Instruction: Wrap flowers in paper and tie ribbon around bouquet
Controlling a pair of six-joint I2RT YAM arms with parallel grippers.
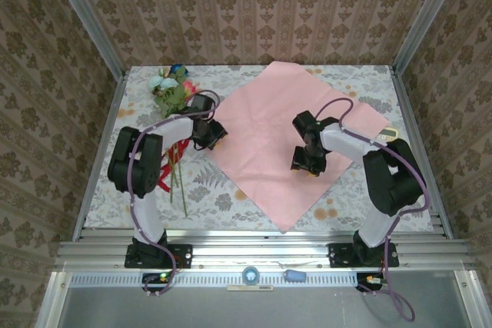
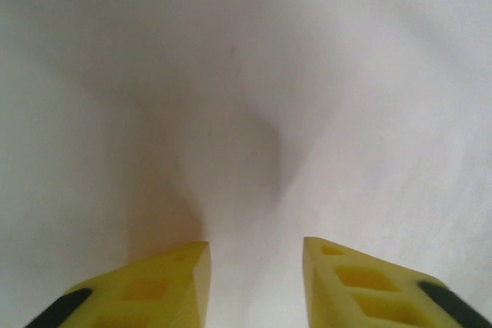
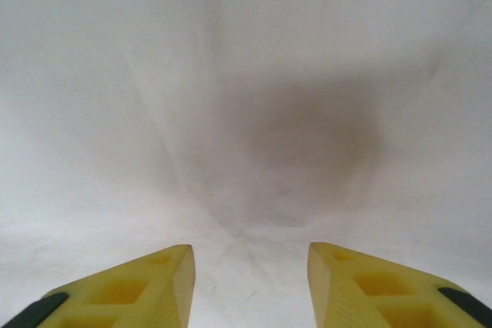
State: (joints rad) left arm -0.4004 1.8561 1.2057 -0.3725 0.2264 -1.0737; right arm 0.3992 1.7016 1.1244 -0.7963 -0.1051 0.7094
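At the near left of the counter [image 1: 211,199], which is covered in a pale cloth printed with flat leaves and blossoms, the thin red ribbon [image 1: 163,184] lies in a loose curl beside the left arm, close to the lower ends of the wiry green stems. The paper [image 1: 261,124] lies mid-counter, a large thin square turned like a diamond with its matte light pink side up and one corner pointing at the near edge. The right hand [image 3: 250,250] hovers low over the sheet's right half. Its blocky yellow fingers [image 3: 361,282] are spread with nothing between them and a soft shadow on the paper beneath. The left hand [image 2: 256,247] sits at the sheet's left corner, released as well – a shallow ridge rises in the paper just ahead of the gap. Farther back, at the far left corner, the flowers [image 1: 171,86] lie on the cloth just off the paper – pale blue-white, pink and blue heads among green leaves.
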